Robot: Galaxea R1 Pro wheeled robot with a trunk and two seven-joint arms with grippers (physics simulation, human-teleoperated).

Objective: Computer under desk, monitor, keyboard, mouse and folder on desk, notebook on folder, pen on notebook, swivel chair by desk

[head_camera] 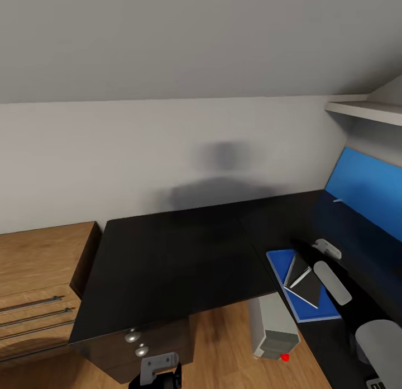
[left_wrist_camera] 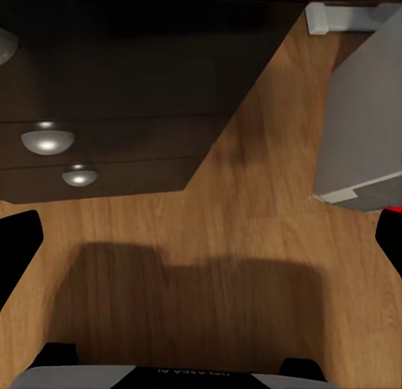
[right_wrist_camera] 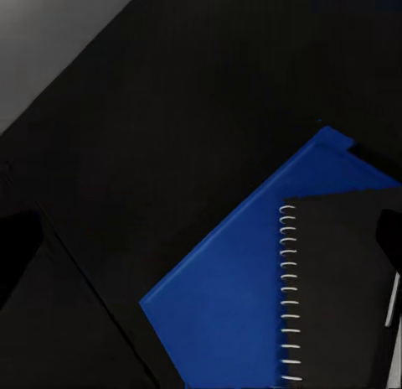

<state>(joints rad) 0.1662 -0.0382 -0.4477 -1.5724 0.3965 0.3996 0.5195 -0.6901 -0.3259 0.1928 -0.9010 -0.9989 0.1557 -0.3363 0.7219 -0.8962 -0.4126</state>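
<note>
Nearest, at six o'clock in the head view, the left gripper [head_camera: 159, 372] is hanging low over the wood floor [left_wrist_camera: 251, 263] in front of the drawers [head_camera: 139, 344]; in its own wrist view the two black fingers [left_wrist_camera: 18, 238] are sitting wide apart at the frame edges with nothing between them. Just beyond, at about five o'clock, the computer [head_camera: 272, 327] is standing on the floor beneath the desk [head_camera: 178, 255], its red mark facing the robot.

Further out, at four o'clock, the folder [head_camera: 304, 308] is lying flat on the black top, its long axis running from ten toward four o'clock. The notebook [head_camera: 306, 281] is resting on it, spiral edge [right_wrist_camera: 288, 293] at an angle to that axis, and a thin pale sliver at the notebook's far side in the right wrist view may be the pen [right_wrist_camera: 391, 298]; it is too small to be sure. The right arm [head_camera: 332, 280] is reaching over this stack, so it is plainly the nearer one, and its camera is looking down at the folder at a slant. Only dark finger shapes are showing at the edges, so I can tell that gripper is spread.

Farthest, at two to three o'clock, a bright blue panel [head_camera: 365, 182] is standing along the desk's back.
</note>
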